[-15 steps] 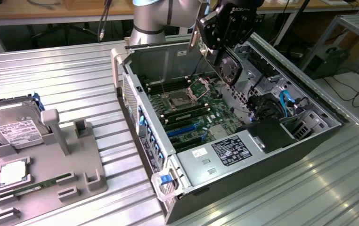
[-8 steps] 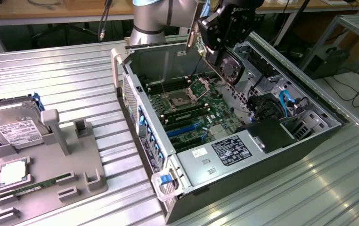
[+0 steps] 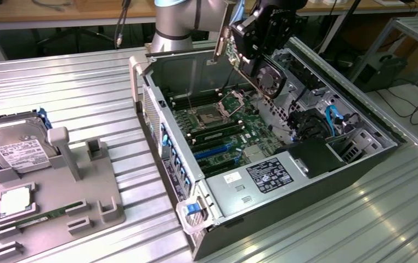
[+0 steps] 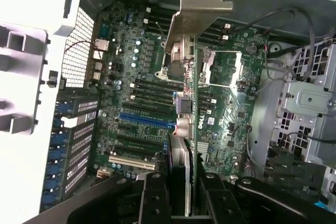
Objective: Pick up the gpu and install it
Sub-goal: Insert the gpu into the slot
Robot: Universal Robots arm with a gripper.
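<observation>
Exterior view — high, angled down over the whole open computer case (image 3: 187, 68). Wrist view — close, looking straight into it; both share the motherboard (image 4: 131, 93).

The gpu (image 3: 259, 70) held over the open computer case (image 3: 187, 66).
Thin dark card, round fan (image 3: 270, 82), silver end bracket (image 4: 198, 11); it stands on edge, tilted, above the motherboard (image 4: 131, 66), clear of it.

Bright, even light; the metal table (image 3: 77, 76) gleams. Wrist view: glare bleaches the area beside the computer case (image 4: 81, 45).
</observation>
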